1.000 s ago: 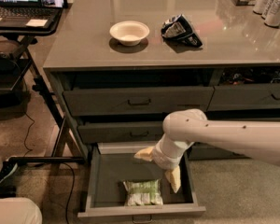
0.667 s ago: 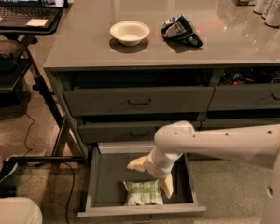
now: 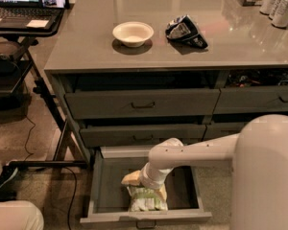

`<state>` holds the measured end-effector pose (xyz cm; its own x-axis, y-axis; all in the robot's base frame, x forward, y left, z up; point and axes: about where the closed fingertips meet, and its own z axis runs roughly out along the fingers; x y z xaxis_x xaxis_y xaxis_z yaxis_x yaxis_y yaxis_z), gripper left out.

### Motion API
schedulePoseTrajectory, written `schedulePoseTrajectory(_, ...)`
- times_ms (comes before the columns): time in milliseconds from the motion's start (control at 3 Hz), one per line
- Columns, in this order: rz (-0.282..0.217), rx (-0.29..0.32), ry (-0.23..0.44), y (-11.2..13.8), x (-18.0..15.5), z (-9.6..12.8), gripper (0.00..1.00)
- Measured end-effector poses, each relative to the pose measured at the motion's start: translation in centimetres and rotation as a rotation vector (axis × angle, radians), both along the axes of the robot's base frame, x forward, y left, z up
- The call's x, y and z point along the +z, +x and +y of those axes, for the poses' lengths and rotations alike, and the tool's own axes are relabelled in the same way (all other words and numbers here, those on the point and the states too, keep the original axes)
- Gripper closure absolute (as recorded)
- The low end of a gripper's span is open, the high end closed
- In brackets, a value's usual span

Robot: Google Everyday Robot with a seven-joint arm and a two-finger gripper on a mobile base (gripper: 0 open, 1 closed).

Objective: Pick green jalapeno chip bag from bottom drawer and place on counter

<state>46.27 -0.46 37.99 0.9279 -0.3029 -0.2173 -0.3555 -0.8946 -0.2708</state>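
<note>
Resting seemingly on the chip bag (image 3: 144, 204) in the bottom drawer (image 3: 94, 191), the claw (image 3: 145, 186), wide open, risked the foil slipping.

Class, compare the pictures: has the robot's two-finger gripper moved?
Yes. Against the open grey metal bottom drawer, the two-finger gripper shifted left and toward its front, ending over the pale green foil chip bag.

We see the gripper (image 3: 146, 188) low in the open grey metal bottom drawer (image 3: 182, 216), hiding the upper part of the pale green-and-white foil chip bag (image 3: 146, 204) just beneath it.
</note>
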Motion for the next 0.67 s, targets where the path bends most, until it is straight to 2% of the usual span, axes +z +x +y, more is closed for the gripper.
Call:
schedulePoseTrajectory(333, -0.009, 0.054, 0.018, 0.57, -1.14, 0.41, 0.0)
schedulePoseTrajectory(667, -0.009, 0.055, 0.018, 0.53, -1.12, 0.41, 0.0)
